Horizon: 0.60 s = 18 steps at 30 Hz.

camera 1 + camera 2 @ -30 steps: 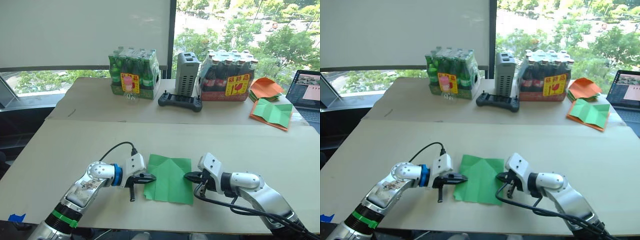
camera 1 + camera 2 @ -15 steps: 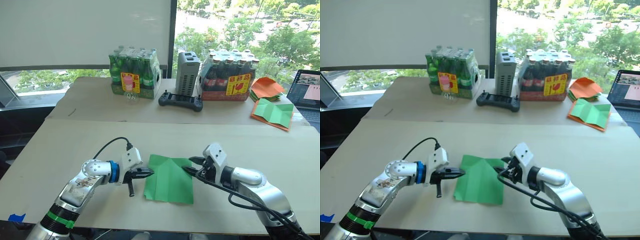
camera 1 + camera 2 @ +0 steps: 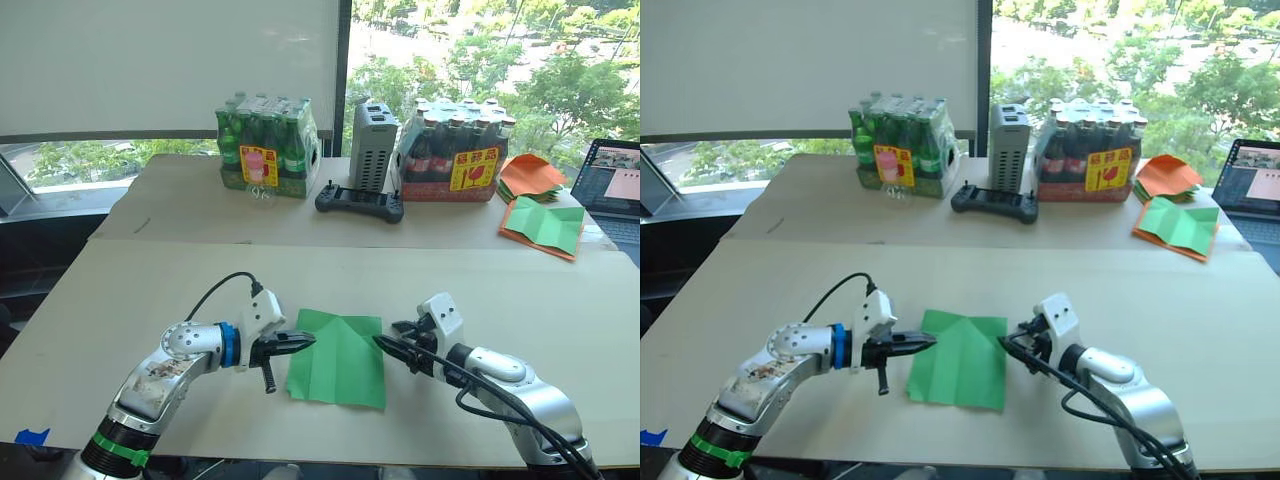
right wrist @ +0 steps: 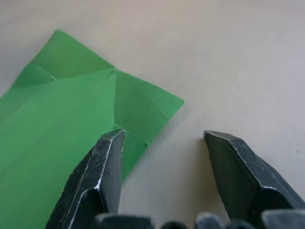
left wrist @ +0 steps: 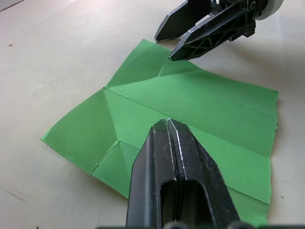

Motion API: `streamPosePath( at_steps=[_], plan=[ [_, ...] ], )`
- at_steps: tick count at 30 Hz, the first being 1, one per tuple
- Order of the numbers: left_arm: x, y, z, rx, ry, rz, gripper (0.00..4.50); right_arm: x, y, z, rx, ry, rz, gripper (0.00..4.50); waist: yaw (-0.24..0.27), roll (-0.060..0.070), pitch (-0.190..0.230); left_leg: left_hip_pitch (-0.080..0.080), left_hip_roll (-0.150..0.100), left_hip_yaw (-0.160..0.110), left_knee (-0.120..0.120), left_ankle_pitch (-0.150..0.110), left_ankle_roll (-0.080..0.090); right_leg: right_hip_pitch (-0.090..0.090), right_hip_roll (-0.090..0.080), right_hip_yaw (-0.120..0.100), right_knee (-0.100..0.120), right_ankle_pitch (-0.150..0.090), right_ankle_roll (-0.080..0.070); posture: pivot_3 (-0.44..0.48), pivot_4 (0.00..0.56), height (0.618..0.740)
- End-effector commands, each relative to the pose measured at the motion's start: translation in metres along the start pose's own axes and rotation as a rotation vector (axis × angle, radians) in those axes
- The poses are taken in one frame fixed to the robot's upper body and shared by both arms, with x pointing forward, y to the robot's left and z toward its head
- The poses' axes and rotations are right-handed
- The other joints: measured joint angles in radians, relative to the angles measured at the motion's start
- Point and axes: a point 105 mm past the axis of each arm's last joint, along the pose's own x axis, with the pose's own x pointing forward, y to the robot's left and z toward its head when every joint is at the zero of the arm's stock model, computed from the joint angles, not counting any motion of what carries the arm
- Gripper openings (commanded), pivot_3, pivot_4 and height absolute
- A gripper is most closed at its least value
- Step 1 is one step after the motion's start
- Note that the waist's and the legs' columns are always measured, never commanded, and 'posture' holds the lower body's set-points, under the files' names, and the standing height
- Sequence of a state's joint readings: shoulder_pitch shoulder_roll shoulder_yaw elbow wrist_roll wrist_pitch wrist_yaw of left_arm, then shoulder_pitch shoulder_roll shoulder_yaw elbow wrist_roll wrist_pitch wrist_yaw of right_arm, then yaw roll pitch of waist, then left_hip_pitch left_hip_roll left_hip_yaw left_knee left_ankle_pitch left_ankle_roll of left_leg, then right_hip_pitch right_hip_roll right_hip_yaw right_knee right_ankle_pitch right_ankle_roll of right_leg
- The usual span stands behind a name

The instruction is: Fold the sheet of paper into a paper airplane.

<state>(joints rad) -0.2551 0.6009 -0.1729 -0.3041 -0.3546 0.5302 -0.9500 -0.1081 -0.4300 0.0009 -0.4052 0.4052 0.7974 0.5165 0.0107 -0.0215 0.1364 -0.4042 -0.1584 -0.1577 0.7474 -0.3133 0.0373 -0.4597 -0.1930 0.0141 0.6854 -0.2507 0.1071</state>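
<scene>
Left wrist view | left hand (image 5: 167, 125) pinched together over sheet of paper (image 5: 190, 109) | right hand (image 4: 164, 136) spread wide

The sheet of paper (image 3: 338, 357) is bright green, roughly rectangular and marked with crease lines that meet in a peak near its far edge. It lies nearly flat and unfolded on the near tan surface (image 3: 150, 290).

sheet of paper (image 3: 338, 357): thin matt green paper, sharp creases
bench (image 3: 150, 290): matt beige, board-like, smooth
left pincer (image 5: 167, 125): black plastic fingers, slight sheen, scuffed edges
right pincer (image 4: 162, 138): same black plastic, worn edges
arms: glossy silver metal shells
</scene>
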Motion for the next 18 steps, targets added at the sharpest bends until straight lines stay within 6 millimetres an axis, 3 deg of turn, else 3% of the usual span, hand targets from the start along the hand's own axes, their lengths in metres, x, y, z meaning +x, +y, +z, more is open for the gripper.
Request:
streamPosePath(
  at_steps=[1, 11, 18],
  plan=[
    [-0.004, 0.000, 0.011, 0.027, -0.027, 0.015, 0.00, 0.000, 0.004, 0.005, 0.017, -0.014, 0.012, 2.94, 0.000, 0.000, 0.000, 0.000, 0.000, 0.000, 0.000, 0.000, 0.000, 0.000, 0.000, 0.000, 0.000, 0.000, 0.000, 0.000, 0.150, 0.675],
    [-0.023, -0.001, 0.035, -0.013, -0.113, 0.057, 0.00, 0.006, 0.012, 0.007, 0.069, -0.036, 0.042, 2.94, -0.001, 0.000, 0.000, 0.000, 0.000, 0.000, 0.000, 0.000, 0.000, 0.000, 0.000, 0.000, 0.000, 0.000, 0.000, 0.000, 0.150, 0.675],
    [-0.027, 0.001, 0.036, -0.022, -0.102, 0.072, 0.00, 0.009, 0.016, 0.008, 0.067, -0.045, 0.059, 0.84, -0.001, 0.000, 0.000, 0.000, 0.000, 0.000, 0.000, 0.000, 0.000, 0.000, 0.000, 0.000, 0.000, 0.000, 0.000, 0.000, 0.150, 0.675]
  ],
)
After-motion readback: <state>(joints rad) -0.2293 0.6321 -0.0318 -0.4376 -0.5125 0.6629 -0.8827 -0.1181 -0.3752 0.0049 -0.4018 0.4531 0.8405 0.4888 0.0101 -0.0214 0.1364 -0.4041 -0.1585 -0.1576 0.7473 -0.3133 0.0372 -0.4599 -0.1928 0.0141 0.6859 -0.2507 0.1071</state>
